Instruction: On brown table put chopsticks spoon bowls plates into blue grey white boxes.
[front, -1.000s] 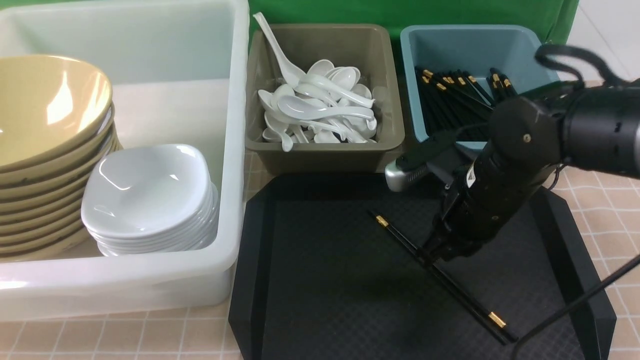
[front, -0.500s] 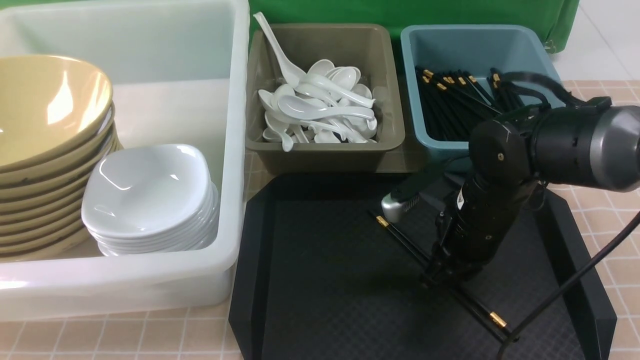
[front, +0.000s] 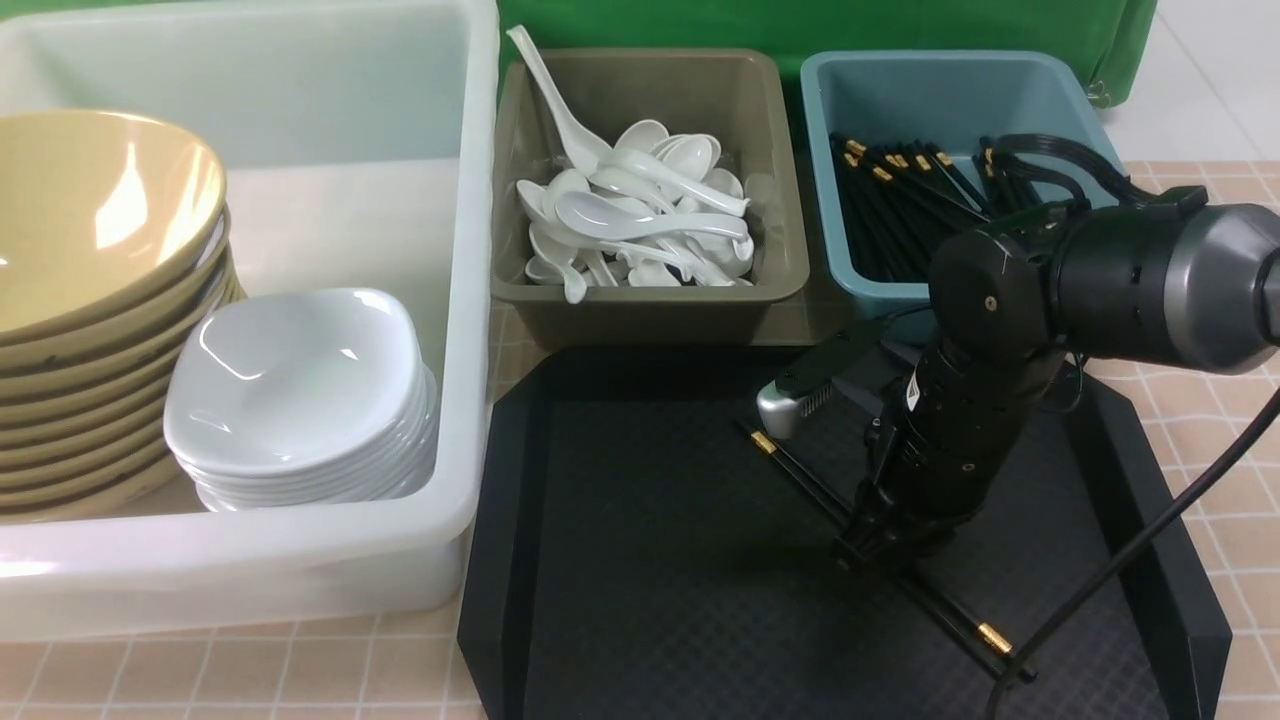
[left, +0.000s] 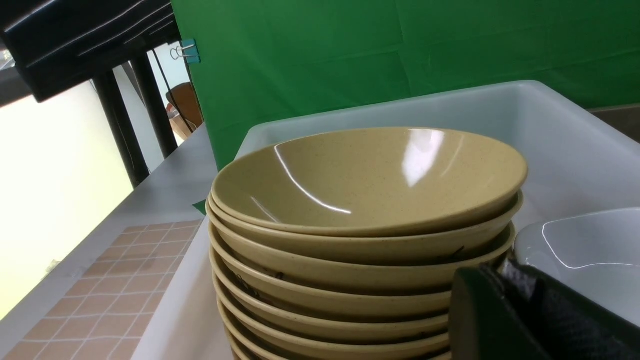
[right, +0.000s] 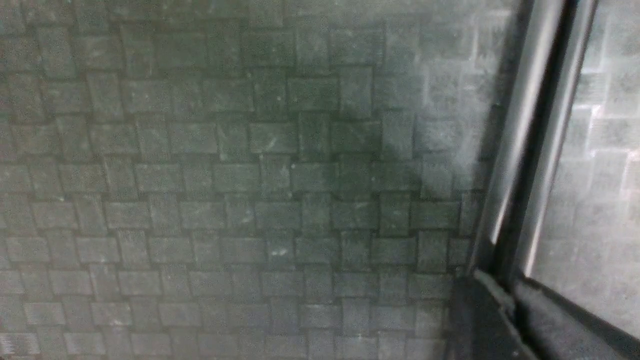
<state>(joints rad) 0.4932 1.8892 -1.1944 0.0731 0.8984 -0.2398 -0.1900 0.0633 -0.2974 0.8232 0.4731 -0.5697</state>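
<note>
Bowls (front: 90, 230): glossy, speckled mustard glaze. Plates (front: 290, 380), spoons (front: 640, 215): glossy white, smooth. Chopsticks (right: 517, 130): smooth black, slight sheen. Tray (front: 650, 560): matt black, woven texture. Tub (front: 480, 250): translucent white plastic. Grey box (front: 650, 315), blue box (front: 950, 95): smooth plastic. Backdrop (front: 800, 20): green cloth.

The right tool (front: 882, 547) hides the middle of the chopsticks (front: 800, 476), grip unclear.

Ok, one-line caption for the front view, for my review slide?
Right arm with jaws at a pair of chopsticks on the black tray; bowls, plates and spoons already in their boxes.
</note>
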